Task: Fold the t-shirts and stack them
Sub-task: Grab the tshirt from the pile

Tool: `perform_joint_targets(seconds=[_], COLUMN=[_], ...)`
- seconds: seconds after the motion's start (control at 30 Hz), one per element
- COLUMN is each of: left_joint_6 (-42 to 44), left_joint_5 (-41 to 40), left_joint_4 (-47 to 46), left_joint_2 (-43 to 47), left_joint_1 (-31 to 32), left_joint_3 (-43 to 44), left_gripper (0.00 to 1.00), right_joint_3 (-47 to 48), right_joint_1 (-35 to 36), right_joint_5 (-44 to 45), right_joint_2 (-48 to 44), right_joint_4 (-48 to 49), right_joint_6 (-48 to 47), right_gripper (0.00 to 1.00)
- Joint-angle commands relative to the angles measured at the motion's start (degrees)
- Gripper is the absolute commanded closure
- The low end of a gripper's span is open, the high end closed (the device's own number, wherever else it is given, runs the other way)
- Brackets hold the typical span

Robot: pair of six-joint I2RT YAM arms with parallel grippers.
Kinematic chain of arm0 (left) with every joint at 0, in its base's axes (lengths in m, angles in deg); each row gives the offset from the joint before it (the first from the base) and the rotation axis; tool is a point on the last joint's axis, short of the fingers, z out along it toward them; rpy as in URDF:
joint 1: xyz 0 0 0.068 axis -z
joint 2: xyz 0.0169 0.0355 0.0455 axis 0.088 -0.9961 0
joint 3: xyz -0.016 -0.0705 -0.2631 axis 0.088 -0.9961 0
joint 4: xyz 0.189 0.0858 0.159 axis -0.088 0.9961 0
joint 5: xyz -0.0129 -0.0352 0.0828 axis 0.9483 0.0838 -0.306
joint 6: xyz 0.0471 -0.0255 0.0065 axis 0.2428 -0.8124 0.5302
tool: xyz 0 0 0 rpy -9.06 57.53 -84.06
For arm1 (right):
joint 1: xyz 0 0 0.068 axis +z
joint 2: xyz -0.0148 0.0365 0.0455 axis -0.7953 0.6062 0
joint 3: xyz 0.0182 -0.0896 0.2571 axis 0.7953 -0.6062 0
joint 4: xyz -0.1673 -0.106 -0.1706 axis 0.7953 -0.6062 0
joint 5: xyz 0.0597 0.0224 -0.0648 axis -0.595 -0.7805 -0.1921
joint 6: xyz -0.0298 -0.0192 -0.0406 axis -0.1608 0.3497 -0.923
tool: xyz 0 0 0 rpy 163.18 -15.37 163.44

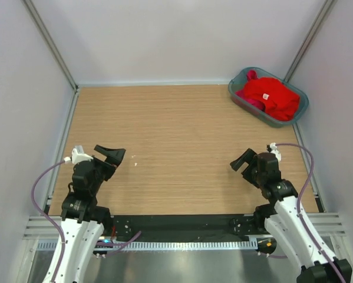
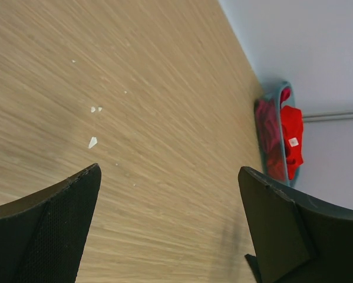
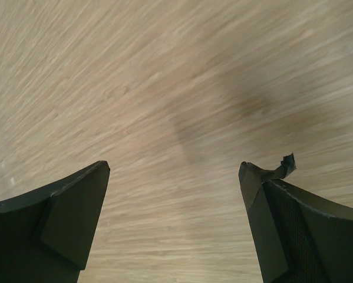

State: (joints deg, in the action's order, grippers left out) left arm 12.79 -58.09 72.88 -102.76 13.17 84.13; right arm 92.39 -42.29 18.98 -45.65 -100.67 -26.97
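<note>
top external view: left gripper (image 1: 111, 154) hangs well above the table (image 1: 176, 135) near its base, jaws spread wide, nothing held. right gripper (image 1: 243, 160) is also wide and empty, judged ready for a first grasp. red t-shirt (image 1: 271, 94) lies bunched over crimson t-shirt (image 1: 251, 75) inside the teal tub (image 1: 233, 89), far right corner, well apart from both arms. folding not begun.

Table (image 1: 176, 147) top is matt, smooth pale wood grain; t-shirts (image 1: 270, 94) are soft, creased red cloth; tub (image 1: 254, 114) is translucent teal plastic, slightly glossy; left gripper (image 2: 169, 170) fingers (image 2: 282, 230) are matt black plastic, finely textured inside.
</note>
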Motion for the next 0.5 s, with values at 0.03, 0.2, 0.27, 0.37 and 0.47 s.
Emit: perform_joint_targets(seconds=[0.03, 0.2, 0.27, 0.37, 0.47], left_joint_6=[4.8, 8.9, 9.7, 9.9, 9.1], left_joint_5=[1.7, 5.3, 6.3, 7.1, 7.9], left_joint_4=[2.8, 3.0, 2.9, 2.7, 1.5], left_joint_2=[-0.5, 1.7, 2.5, 3.0, 2.4], left_joint_1=[-0.3, -0.4, -0.4, -0.4, -0.4], left_joint_3=[3.1, 4.1, 4.7, 4.1, 3.0], left_gripper=[0.00, 0.00, 0.00, 0.00, 0.00], right_joint_3=[13.3, 27.2, 34.5, 45.8, 56.8], right_joint_1=[-0.2, -0.8, -2.2, -5.1, -8.9], right_joint_5=[12.0, 22.5, 27.0, 30.0, 31.3], right_joint_2=[11.8, 31.1, 36.6, 48.5, 60.6], right_joint_4=[2.6, 7.0, 9.4, 11.3, 12.8], right_joint_6=[-10.2, -14.9, -17.4, -21.0, -23.3], right_gripper=[0.00, 0.00, 0.00, 0.11, 0.18])
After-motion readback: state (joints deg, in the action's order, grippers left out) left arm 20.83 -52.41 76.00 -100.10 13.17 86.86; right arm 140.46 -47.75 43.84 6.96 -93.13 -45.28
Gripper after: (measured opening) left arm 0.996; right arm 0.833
